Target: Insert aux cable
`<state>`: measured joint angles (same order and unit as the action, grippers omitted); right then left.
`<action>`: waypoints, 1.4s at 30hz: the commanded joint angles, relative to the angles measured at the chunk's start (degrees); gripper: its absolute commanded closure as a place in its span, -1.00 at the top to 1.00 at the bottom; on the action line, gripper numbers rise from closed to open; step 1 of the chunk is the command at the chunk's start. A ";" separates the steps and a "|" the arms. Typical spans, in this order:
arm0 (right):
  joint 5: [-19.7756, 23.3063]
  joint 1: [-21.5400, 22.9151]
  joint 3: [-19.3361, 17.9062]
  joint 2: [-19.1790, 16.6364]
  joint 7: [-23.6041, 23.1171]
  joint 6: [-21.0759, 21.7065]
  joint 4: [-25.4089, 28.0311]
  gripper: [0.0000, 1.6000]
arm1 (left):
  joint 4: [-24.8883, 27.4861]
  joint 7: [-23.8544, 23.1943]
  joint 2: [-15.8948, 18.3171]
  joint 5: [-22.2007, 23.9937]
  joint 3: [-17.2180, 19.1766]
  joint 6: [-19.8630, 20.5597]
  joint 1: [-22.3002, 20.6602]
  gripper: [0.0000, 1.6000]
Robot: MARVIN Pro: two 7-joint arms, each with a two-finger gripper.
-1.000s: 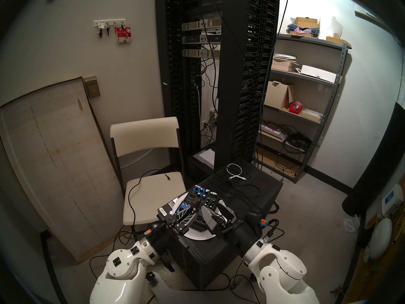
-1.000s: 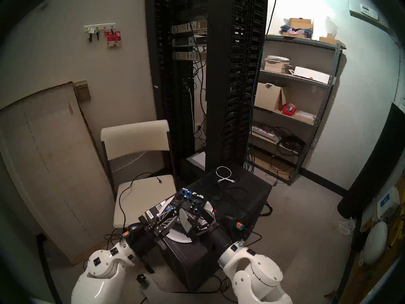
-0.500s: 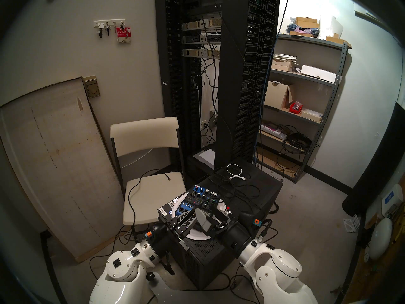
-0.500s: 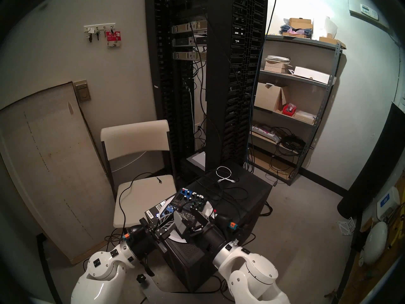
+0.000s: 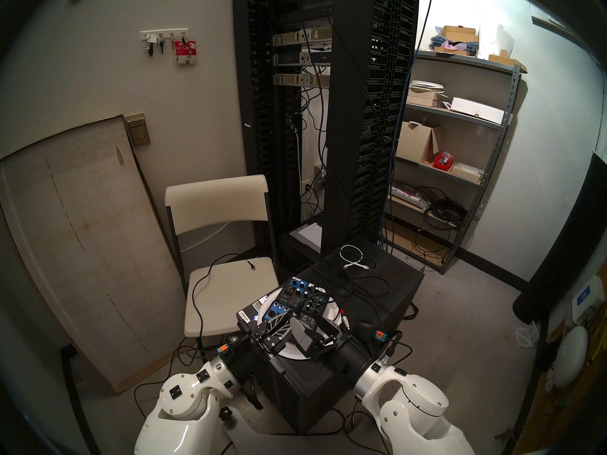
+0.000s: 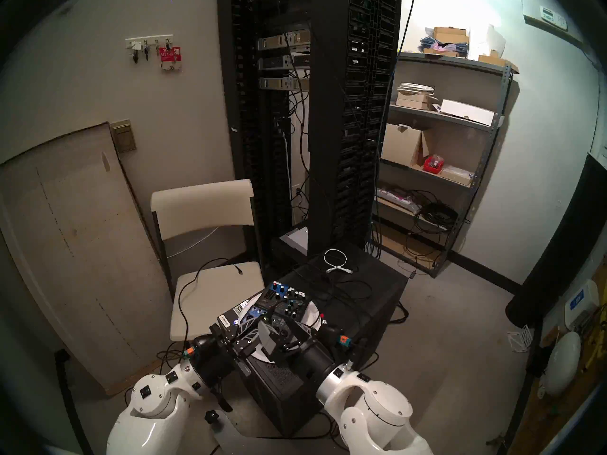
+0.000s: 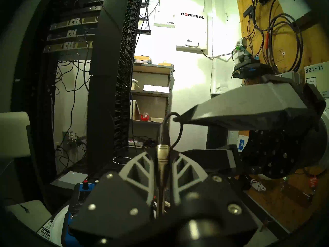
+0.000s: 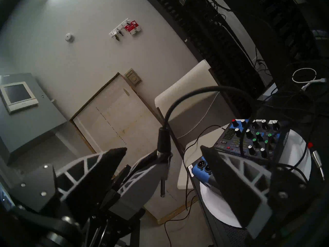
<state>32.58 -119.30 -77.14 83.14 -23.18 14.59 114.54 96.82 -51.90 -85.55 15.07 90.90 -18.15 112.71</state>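
My left gripper (image 7: pixel 161 171) pinches the aux cable (image 7: pixel 161 162) by its smooth brass-toned metal plug, upright between ribbed lattice fingers (image 7: pixel 140 171) — a detail the head view hides behind my arms. My right gripper (image 8: pixel 163 161) stands spread wide around the cable's dark barrel, not touching. The right wrist view shows the knobbed mixer (image 8: pixel 256 136) and a red-banded plug (image 8: pixel 316 159) on a white disc (image 8: pixel 295 150).

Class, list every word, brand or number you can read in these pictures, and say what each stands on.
"SONITROL": white wall box
"821-11": white sign
"KEY TAGS": red packet
"INSO", cut off: sticker beside the mixer
Mixer panel and rack labels: too small to read.
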 commanded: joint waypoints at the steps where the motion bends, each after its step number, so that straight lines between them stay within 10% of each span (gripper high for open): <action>1: 0.34 2.09 0.49 0.52 -0.53 0.17 -0.46 0.98 | 1.44 -0.38 0.05 0.48 -0.04 0.36 0.41 -1.00; 15: 0.32 3.67 0.61 0.81 -0.45 0.15 -1.25 0.79 | 2.30 -0.88 -0.02 0.28 -0.11 0.86 1.03 -1.00; 26: -0.02 3.72 0.72 0.53 0.01 0.58 -1.01 -0.10 | 2.19 -0.62 -0.39 -0.18 -0.08 0.54 1.20 -1.00; 37: 0.08 3.36 0.95 0.28 -0.67 0.62 -1.03 -0.12 | 2.05 -0.19 -0.29 0.04 -0.20 0.50 0.90 -1.00; 42: 0.10 3.35 1.01 0.37 -0.75 0.55 -1.01 -0.78 | 2.09 -0.32 -0.06 0.18 -0.35 0.78 0.78 -1.00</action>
<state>32.59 -116.10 -76.49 83.44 -23.41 15.44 112.36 97.83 -51.78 -85.74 14.84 90.63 -17.42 113.93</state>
